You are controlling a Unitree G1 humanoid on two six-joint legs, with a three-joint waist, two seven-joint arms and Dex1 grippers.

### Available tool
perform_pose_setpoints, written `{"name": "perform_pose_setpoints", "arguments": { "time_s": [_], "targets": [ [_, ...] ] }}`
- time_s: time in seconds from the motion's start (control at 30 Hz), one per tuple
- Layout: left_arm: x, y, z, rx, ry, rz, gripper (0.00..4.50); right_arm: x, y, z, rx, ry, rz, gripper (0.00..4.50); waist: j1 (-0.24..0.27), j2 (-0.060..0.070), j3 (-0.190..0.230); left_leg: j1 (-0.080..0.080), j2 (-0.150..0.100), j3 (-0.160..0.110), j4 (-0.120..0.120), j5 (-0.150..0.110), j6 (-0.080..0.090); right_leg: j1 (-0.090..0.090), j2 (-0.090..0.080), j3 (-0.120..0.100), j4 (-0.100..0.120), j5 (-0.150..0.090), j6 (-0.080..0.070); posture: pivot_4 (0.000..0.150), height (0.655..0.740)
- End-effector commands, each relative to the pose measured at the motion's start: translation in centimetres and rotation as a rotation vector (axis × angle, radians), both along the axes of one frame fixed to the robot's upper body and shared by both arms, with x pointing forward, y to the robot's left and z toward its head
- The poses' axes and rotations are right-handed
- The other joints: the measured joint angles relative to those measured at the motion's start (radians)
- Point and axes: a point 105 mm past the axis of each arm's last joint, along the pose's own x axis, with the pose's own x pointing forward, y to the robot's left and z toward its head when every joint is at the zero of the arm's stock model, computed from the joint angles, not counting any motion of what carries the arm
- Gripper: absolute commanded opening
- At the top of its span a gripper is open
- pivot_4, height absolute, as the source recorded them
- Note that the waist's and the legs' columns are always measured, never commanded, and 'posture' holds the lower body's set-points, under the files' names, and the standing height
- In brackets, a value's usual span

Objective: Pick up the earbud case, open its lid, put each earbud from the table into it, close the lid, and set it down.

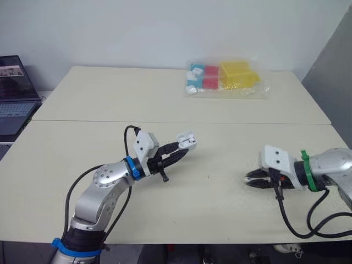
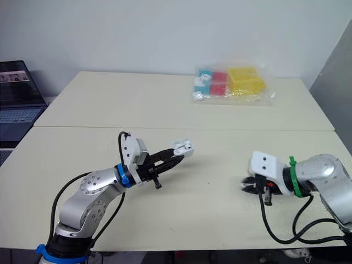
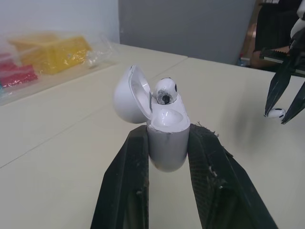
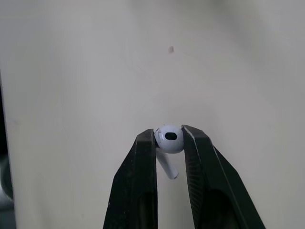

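My left gripper [image 1: 184,147] is shut on the white earbud case [image 3: 166,143], held a little above the table left of centre. Its lid [image 3: 129,95] stands open and one earbud [image 3: 165,90] sits in the case, its head poking out. To the right, low over the table [image 1: 220,203], my right gripper [image 1: 250,180] is shut on the second white earbud [image 4: 169,139], pinching its round head with the stem pointing down toward the tabletop. That right gripper [image 3: 282,102] with the second earbud [image 3: 275,113] is also seen past the case in the left wrist view.
A clear plastic bag [image 1: 225,80] with yellow, red and blue boxes lies at the back of the table, right of centre. A laptop [image 1: 14,93] stands off the table's left side. A seam [image 1: 247,123] crosses the tabletop between the bag and the grippers.
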Motion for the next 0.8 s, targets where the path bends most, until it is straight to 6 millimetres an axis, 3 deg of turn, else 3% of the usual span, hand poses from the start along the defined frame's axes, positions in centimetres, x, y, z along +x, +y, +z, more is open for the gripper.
{"name": "perform_pose_setpoints", "arguments": {
  "time_s": [0.03, 0.17, 0.33, 0.8],
  "targets": [
    [-0.1, -0.8, 2.1, -0.048, -0.079, -0.025, 0.79, 0.0, 3.8, 3.6, 0.294, -0.085, 0.02, 0.41, -0.001, 0.0, 0.0, 0.0, 0.0, 0.0, 0.0, 0.0, 0.0, 0.0, 0.0, 0.0, 0.0, 0.0, 0.0, 0.15, 0.74],
    [0.2, -1.3, 2.4, -0.044, -0.096, -0.04, 0.79, 0.3, 6.7, 6.4, 0.602, -0.152, 0.023, 0.41, 0.001, 0.0, 0.0, -0.001, 0.001, -0.002, 0.0, 0.0, 0.0, 0.0, 0.001, -0.001, 0.001, 0.0, 0.0, 0.15, 0.74],
    [0.7, -1.6, 2.8, -0.039, -0.102, -0.06, 0.79, 1.2, 8.9, 7.5, 0.793, -0.189, -0.03, 0.41, 0.001, 0.0, 0.0, -0.003, 0.0, -0.001, 0.001, 0.0, 0.0, -0.001, 0.0, 0.0, 0.0, 0.0, 0.0, 0.15, 0.74],
    [1.3, -1.7, 3.4, -0.054, -0.109, -0.065, 0.79, 4.0, 10.4, 7.4, 0.877, -0.289, -0.149, 0.41, -0.001, 0.001, 0.0, -0.002, 0.0, -0.001, 0.0, 0.0, 0.0, -0.001, 0.001, 0.0, 0.0, 0.0, 0.0, 0.15, 0.74]
  ]
}}
